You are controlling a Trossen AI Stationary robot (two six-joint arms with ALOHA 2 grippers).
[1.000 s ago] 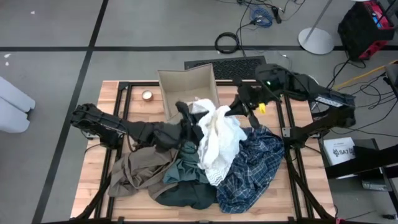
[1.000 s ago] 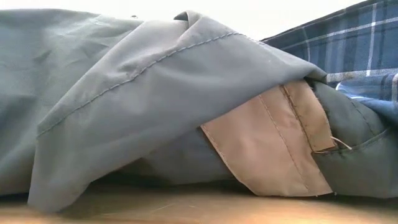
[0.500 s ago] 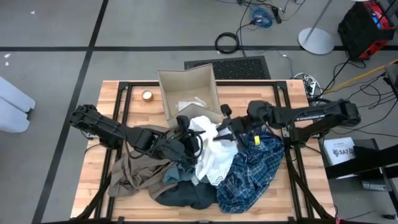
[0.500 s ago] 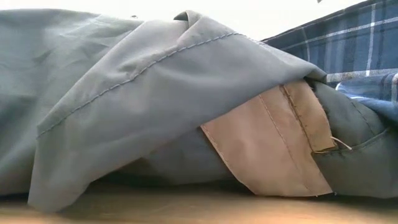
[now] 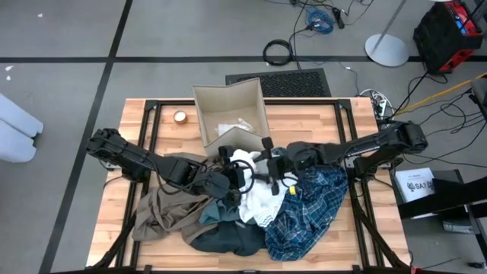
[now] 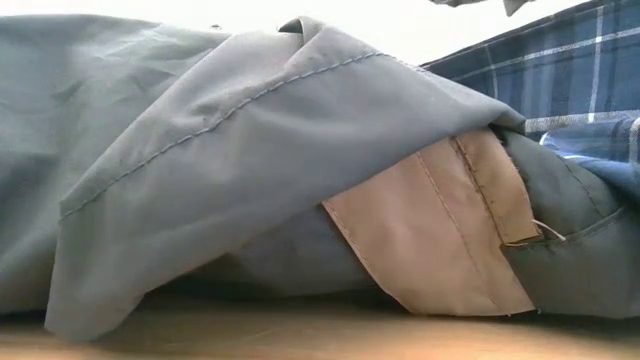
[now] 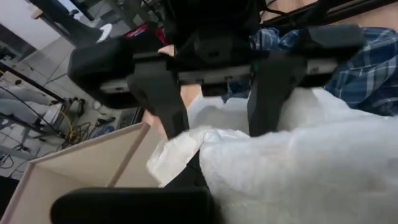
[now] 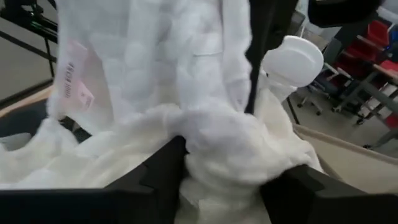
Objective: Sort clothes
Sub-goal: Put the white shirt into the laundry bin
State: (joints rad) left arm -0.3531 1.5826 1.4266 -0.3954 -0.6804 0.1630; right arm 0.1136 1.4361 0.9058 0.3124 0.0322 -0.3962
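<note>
A cream-white garment (image 5: 259, 194) lies bunched on top of the clothes heap at mid-table. My left gripper (image 5: 232, 176) is shut on its left part. My right gripper (image 5: 268, 164) comes in from the right and stands open, one finger on each side of a bulge of the same garment (image 8: 211, 137). Around it lie a tan-brown garment (image 5: 163, 209), a teal-grey shirt (image 5: 228, 209), a dark slate piece (image 5: 228, 240) and a blue plaid shirt (image 5: 308, 205). In the low view, dark gripper tips show at the top edge, above the teal-grey cloth (image 6: 200, 120). My left gripper holds a fold of the cream-white garment (image 7: 180, 155) at its left side, coming nearly level from the table's left. The gripper itself hides the place of contact. The garment hangs slack below it onto the heap. My right gripper has a bulge of the cream-white garment (image 8: 217, 155) between its open fingers (image 8: 158, 177), and the cloth lies against their inner sides. The fingers come nearly level from the table's right. The cloth rests on the heap.
A beige fabric box (image 5: 199, 114) stands at the far middle of the table, with white pieces (image 5: 232, 125) inside. A small round thing (image 5: 180, 116) sits left of it. Black frame rails cross the wooden table (image 5: 365, 228). Bare wood shows at the right and far left.
My right gripper has come down from beside the box toward the table's near left, has rolled, and has opened around the cream-white garment. That garment, spread wide and raised before, is now bunched smaller on the heap. My left gripper has sunk a little and turned.
</note>
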